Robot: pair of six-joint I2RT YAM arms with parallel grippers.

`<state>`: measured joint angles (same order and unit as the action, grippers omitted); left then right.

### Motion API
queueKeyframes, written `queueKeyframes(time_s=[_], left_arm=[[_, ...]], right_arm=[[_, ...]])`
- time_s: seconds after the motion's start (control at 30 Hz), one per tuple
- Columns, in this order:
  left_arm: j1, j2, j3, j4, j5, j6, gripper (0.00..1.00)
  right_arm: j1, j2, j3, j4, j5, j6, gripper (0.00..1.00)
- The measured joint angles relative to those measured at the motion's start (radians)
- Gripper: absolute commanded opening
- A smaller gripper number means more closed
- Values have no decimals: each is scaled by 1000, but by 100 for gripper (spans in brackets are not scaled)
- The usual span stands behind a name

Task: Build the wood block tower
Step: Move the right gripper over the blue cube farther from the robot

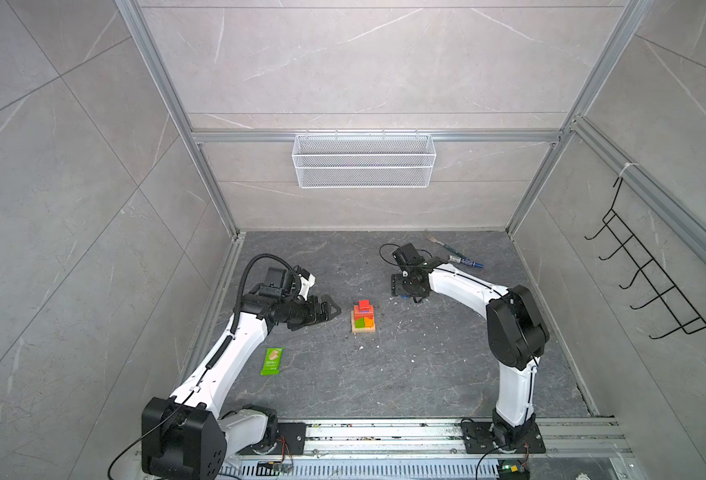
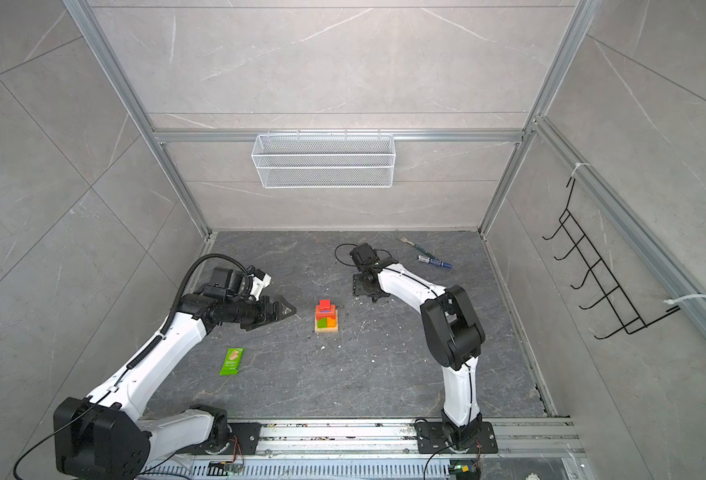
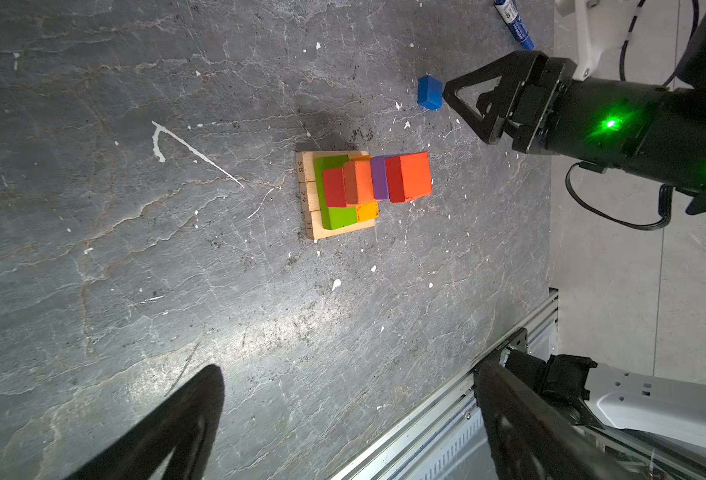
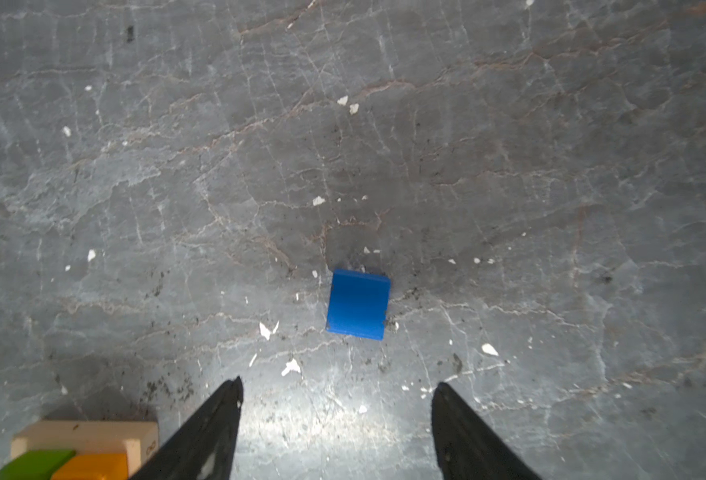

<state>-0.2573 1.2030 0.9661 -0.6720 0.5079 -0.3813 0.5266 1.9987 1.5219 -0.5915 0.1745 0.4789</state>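
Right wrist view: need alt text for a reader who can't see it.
A small blue wooden cube lies alone on the dark grey marbled tabletop, just ahead of the right gripper, whose black jaws stand open, not touching it. A corner of the block tower, tan, green and orange, shows at the frame's edge.

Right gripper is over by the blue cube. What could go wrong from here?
The blue cube lies ahead of the open right gripper, not between its fingertips, and slightly askew; closing now may miss or shove it. The tower tops out on one red cube, a small landing spot; a rough placement could topple it.
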Motion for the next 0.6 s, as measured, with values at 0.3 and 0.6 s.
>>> queueKeyframes(time_s=[0.3,0.6], left_arm=[[0,0,-3,0,0,0,98],[0,0,-4,0,0,0,98]], right_arm=[[-30,80,42,13,0,-1,51],[-50,153,54,17,-10,-1,44]])
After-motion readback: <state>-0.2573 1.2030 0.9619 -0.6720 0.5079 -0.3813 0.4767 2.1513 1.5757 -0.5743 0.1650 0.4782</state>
